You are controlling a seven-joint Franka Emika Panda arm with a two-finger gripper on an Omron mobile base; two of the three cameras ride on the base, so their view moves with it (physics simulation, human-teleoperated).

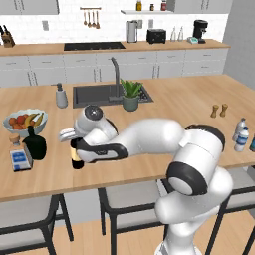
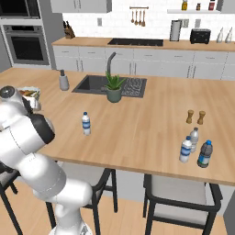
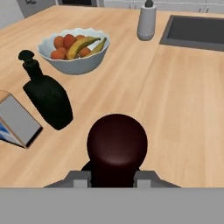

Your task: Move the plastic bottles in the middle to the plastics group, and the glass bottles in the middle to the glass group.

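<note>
**A:** Where do you have the tall dark glass wine bottle [image 3: 117,146] right now?

**B:** You have it upright in the pincer [image 3: 113,178], whose jaws are nearly closed on its neck just below the reddish cap. In the left base view its tan label and base [image 1: 76,160] show under the hand, low over the wooden desk [image 3: 183,100], just right of the squat round black glass bottle [image 3: 47,99] and the small square clear bottle with the blue label [image 1: 20,158]. Whether the base is touching the wood, you cannot tell.

**A:** So how do you finish this step well?

**B:** You are already beside the glass group, so keep the bottle vertical and lower it straight down on the bare wood. Leave a gap from the black bottle, since a tall bottle held by the neck will likely tip if its base catches anything. Part the jaws only once it stands, then lift straight up.

**A:** And around it?

**B:** The white fruit bowl [image 3: 74,50] sits behind the group, the grey soap dispenser [image 3: 146,21] beyond. One small clear plastic water bottle [image 2: 86,123] waits mid-desk, well apart from the plastics group [image 2: 195,148] at the far right.
</note>
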